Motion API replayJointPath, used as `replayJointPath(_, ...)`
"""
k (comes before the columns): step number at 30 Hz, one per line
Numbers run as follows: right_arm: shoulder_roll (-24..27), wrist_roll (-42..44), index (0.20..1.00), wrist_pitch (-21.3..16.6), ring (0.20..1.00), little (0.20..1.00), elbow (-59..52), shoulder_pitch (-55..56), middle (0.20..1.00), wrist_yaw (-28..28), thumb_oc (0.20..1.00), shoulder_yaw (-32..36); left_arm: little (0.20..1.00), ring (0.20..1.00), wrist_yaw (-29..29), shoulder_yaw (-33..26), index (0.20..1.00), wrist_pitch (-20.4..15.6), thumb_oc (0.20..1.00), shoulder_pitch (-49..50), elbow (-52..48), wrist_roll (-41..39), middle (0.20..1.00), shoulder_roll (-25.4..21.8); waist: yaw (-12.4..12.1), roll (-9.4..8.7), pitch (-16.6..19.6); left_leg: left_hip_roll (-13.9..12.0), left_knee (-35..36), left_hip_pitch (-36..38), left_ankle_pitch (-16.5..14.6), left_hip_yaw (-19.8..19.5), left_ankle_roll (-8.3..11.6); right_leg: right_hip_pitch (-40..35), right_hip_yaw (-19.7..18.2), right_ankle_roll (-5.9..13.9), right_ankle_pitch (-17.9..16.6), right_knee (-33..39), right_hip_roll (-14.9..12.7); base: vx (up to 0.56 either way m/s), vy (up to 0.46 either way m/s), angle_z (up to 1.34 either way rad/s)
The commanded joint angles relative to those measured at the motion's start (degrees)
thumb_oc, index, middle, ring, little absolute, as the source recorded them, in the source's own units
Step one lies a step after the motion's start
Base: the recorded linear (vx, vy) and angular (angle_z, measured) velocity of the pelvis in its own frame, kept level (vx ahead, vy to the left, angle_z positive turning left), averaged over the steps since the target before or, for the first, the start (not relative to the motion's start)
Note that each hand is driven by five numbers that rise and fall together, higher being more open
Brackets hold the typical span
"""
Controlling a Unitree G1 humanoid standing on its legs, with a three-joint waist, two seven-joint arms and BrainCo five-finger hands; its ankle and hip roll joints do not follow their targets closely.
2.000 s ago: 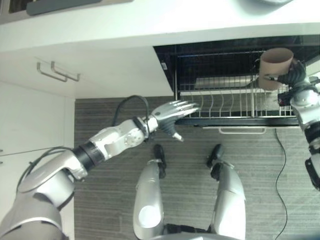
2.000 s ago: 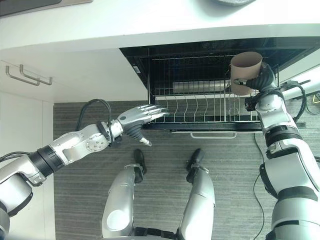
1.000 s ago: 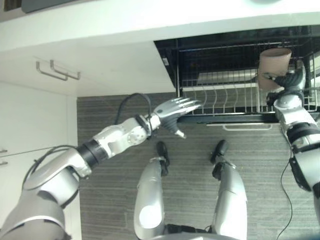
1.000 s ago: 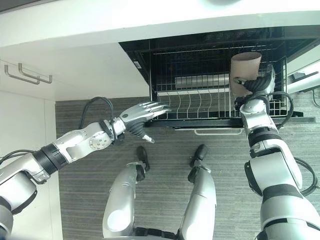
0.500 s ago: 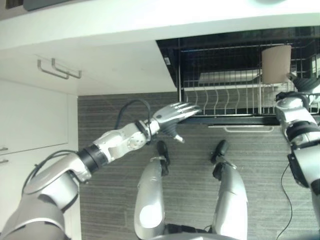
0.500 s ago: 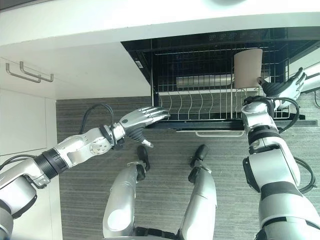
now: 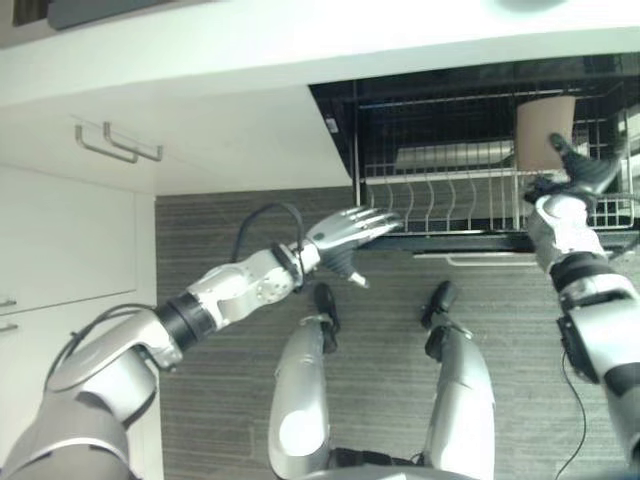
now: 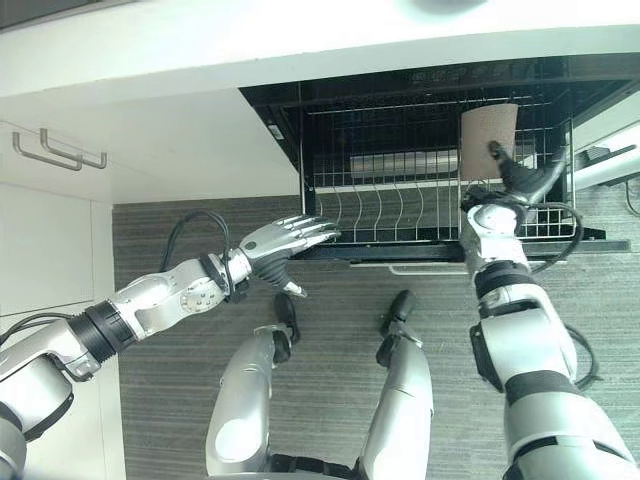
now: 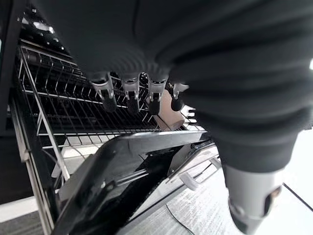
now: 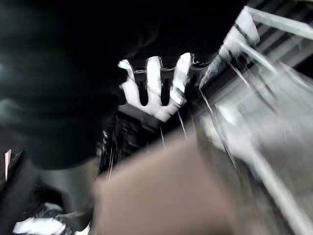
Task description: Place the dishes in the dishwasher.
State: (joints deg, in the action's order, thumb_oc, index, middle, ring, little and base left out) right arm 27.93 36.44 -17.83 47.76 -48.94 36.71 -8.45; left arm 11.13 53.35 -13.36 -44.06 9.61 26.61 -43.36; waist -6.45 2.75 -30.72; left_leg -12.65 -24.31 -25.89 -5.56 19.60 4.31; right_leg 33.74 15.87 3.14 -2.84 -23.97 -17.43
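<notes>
Lying in the wire dishwasher rack (image 8: pixel 400 205), the tall brown cup (image 8: pixel 488 140) looked placed. My right hand (image 8: pixel 520 178) was just beside it, fingers spread, holding nothing. My left hand (image 7: pixel 345 232) hovered flat-fingered over the rack's front edge.

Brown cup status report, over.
Brown cup lying in dishwasher rack. Right hand open beside it. Left hand open at rack's front corner.

Brown cup (image 8: pixel 488 140) in wire dishwasher rack (image 8: pixel 400 205)
</notes>
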Motion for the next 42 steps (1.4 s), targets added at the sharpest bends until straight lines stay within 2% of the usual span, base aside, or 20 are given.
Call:
replayJointPath(1, -2.7, 4.4, 1.0, -3.8, 1.0, 1.0, -8.0, 7.9, 1.0, -4.9, 1.0, 0.1, 1.0, 1.0, 1.8, -4.3, 1.0, 2.5, 1.0, 5.1, -5.7, 4.5, 1.0, 1.7, 1.0, 1.79, 0.9, -0.5, 4.2, 2.1, 1.3, -3.9, 0.49, -6.8, 0.1, 6.52, 11.4, -6.5, -1.5, 0.02, 0.047, -0.01)
replayJointPath(8, -6.8, 4.4, 1.0, -1.4, 1.0, 1.0, -22.7, 19.5, 1.0, -6.5, 1.0, 0.5, 1.0, 1.0, 4.1, -7.1, 1.0, 6.2, 1.0, 12.0, -4.0, 9.5, 1.0, 3.8, 3.0, 0.03, 1.3, -0.5, 7.1, 11.7, 2.0, -4.2, -0.28, -15.8, -0.4, 6.25, 11.9, -4.6, -0.5, 0.03, 0.011, -0.07)
replayJointPath(9, -7.6, 3.9, 1.0, -1.5, 1.0, 1.0, -25.2, 22.2, 1.0, -6.7, 1.0, 0.3, 1.0, 1.0, 5.1, -7.8, 1.0, 6.4, 1.0, 13.8, -2.7, 11.0, 1.0, 4.9, 3.3, -0.45, 3.1, -0.8, 8.7, 14.0, 2.2, -4.0, 0.0, -18.1, -0.4, 6.34, 12.1, -2.9, -0.1, 0.03, 0.007, -0.11)
replayJointPath(13, -8.7, 1.2, 1.0, -1.7, 1.0, 1.0, -28.9, 25.5, 1.0, -6.2, 1.0, -0.3, 1.0, 1.0, 6.7, -9.2, 1.0, 7.0, 1.0, 16.7, -1.2, 12.6, 1.0, 6.8, 3.9, -0.81, 6.3, -1.7, 12.2, 17.3, 3.9, -3.3, 0.37, -21.2, 0.1, 6.4, 11.3, 0.1, 0.7, 0.05, 0.021, -0.14)
replayJointPath(14, -9.0, -0.2, 1.0, -1.5, 1.0, 1.0, -30.5, 27.1, 1.0, -6.2, 1.0, -0.7, 1.0, 1.0, 7.2, -10.0, 1.0, 7.3, 1.0, 18.1, -0.7, 12.9, 1.0, 7.6, 4.2, -1.03, 8.3, -1.9, 13.9, 19.2, 4.3, -2.8, 0.59, -23.1, 0.4, 6.52, 11.0, 2.0, 1.0, 0.06, 0.029, -0.06)
replayJointPath(17, -9.2, -1.8, 1.0, -0.9, 1.0, 1.0, -32.1, 28.5, 1.0, -6.2, 1.0, -1.1, 1.0, 1.0, 8.1, -10.9, 1.0, 7.4, 1.0, 19.7, -0.1, 12.8, 1.0, 8.4, 4.5, -1.03, 10.2, -2.1, 15.6, 21.3, 4.7, -2.3, 0.85, -25.2, 0.7, 6.75, 10.5, 4.2, 1.3, 0.06, 0.054, -0.07)
replayJointPath(18, -9.4, -2.7, 1.0, -0.6, 1.0, 1.0, -33.6, 30.2, 1.0, -7.4, 1.0, -1.4, 1.0, 1.0, 9.3, -12.0, 1.0, 7.6, 1.0, 21.8, 0.5, 12.6, 1.0, 9.4, 4.8, -0.91, 12.4, -2.2, 17.5, 23.5, 5.2, -1.9, 1.16, -27.5, 0.8, 7.02, 9.9, 6.5, 1.6, 0.08, 0.076, -0.16)
replayJointPath(22, -10.1, -4.6, 1.0, -1.4, 1.0, 1.0, -35.0, 32.8, 1.0, -9.2, 1.0, -2.2, 1.0, 1.0, 11.3, -13.4, 1.0, 8.0, 1.0, 24.5, 1.1, 11.4, 1.0, 10.3, 5.1, -0.7, 15.3, -2.3, 19.1, 25.8, 5.8, -1.5, 1.51, -30.0, 1.1, 7.32, 9.0, 9.0, 1.7, 0.08, 0.064, -0.11)
replayJointPath(23, -10.3, -5.2, 1.0, -0.9, 1.0, 1.0, -36.8, 34.9, 1.0, -11.6, 1.0, -2.6, 1.0, 1.0, 12.9, -15.2, 1.0, 7.9, 1.0, 26.8, 1.3, 9.2, 1.0, 10.9, 5.1, -0.5, 17.4, -2.4, 20.0, 27.3, 5.9, -1.4, 1.55, -31.7, 1.3, 7.37, 8.4, 10.6, 1.4, 0.09, 0.054, -0.1)
replayJointPath(25, -10.5, -5.5, 1.0, -1.3, 1.0, 1.0, -38.3, 36.7, 1.0, -14.7, 1.0, -2.7, 1.0, 1.0, 14.9, -16.9, 1.0, 7.8, 1.0, 28.9, 1.2, 6.3, 1.0, 11.5, 5.0, -0.39, 18.9, -2.3, 20.4, 28.3, 5.7, -1.4, 1.52, -33.0, 1.5, 7.33, 7.9, 11.8, 1.1, 0.09, 0.05, -0.03)
replayJointPath(27, -10.5, -5.5, 1.0, -1.4, 1.0, 1.0, -40.1, 38.3, 1.0, -18.1, 1.0, -2.4, 1.0, 1.0, 16.5, -19.7, 1.0, 6.7, 1.0, 31.4, 0.9, 3.1, 1.0, 12.0, 4.8, -0.41, 19.8, -2.2, 20.6, 29.6, 5.2, -1.5, 1.55, -34.7, 1.9, 7.38, 7.7, 12.9, 0.6, 0.05, 0.011, 0.05)
replayJointPath(29, -10.0, -5.6, 1.0, -1.8, 1.0, 1.0, -43.6, 40.2, 1.0, -23.5, 1.0, -1.8, 1.0, 1.0, 17.4, -24.5, 1.0, 2.0, 1.0, 35.2, 0.0, -4.5, 1.0, 12.3, 4.2, -0.35, 21.1, -2.0, 20.6, 30.5, 4.9, -1.7, 1.56, -36.3, 2.6, 7.19, 7.0, 14.4, 0.4, 0.02, -0.012, 0.09)
replayJointPath(31, -9.9, -4.5, 1.0, -1.4, 1.0, 1.0, -45.4, 40.9, 1.0, -27.1, 1.0, -1.5, 1.0, 1.0, 17.6, -26.7, 1.0, -0.7, 1.0, 36.8, -0.7, -7.8, 1.0, 12.7, 3.9, -0.35, 21.5, -2.0, 20.6, 30.7, 4.8, -1.9, 1.52, -36.8, 3.0, 7.14, 6.8, 14.9, 0.4, 0.0, -0.02, 0.06)
replayJointPath(33, -9.1, -2.1, 1.0, 0.4, 1.0, 1.0, -49.7, 42.7, 1.0, -35.7, 1.0, -0.7, 1.0, 1.0, 15.5, -33.0, 1.0, -5.8, 1.0, 40.9, -3.4, -15.9, 1.0, 13.4, 3.0, -0.55, 21.8, -1.7, 20.7, 31.6, 4.4, -2.4, 1.65, -38.3, 4.1, 7.27, 6.6, 15.9, 0.2, -0.01, -0.04, 0.05)
replayJointPath(36, -7.9, -2.9, 1.0, 0.4, 1.0, 1.0, -53.4, 44.3, 1.0, -39.9, 1.0, 0.2, 1.0, 1.0, 11.4, -38.7, 1.0, -10.1, 1.0, 43.7, -6.6, -22.4, 1.0, 13.3, 2.3, -0.84, 22.3, -1.5, 21.0, 31.6, 4.8, -2.6, 1.76, -38.8, 4.8, 7.37, 5.7, 17.2, 0.2, -0.02, -0.038, 0.23)
replayJointPath(39, -6.3, -3.2, 1.0, -0.5, 1.0, 1.0, -55.9, 45.0, 1.0, -42.5, 1.0, 0.7, 1.0, 1.0, 9.6, -44.3, 1.0, -13.7, 1.0, 45.5, -10.2, -28.4, 1.0, 13.3, 1.7, -1.31, 22.7, -1.4, 21.7, 31.9, 5.1, -2.9, 2.13, -39.6, 5.5, 7.69, 4.4, 19.5, 0.0, -0.02, -0.051, 0.24)
replayJointPath(42, -5.8, -4.0, 1.0, -1.0, 1.0, 1.0, -56.6, 44.9, 1.0, -43.8, 1.0, 0.8, 1.0, 1.0, 9.7, -46.9, 1.0, -14.9, 1.0, 45.7, -11.4, -30.2, 1.0, 13.3, 1.4, -1.46, 23.0, -1.5, 22.1, 32.0, 5.2, -3.0, 2.41, -39.8, 5.6, 7.88, 3.7, 20.6, 0.0, -0.02, -0.016, 0.08)
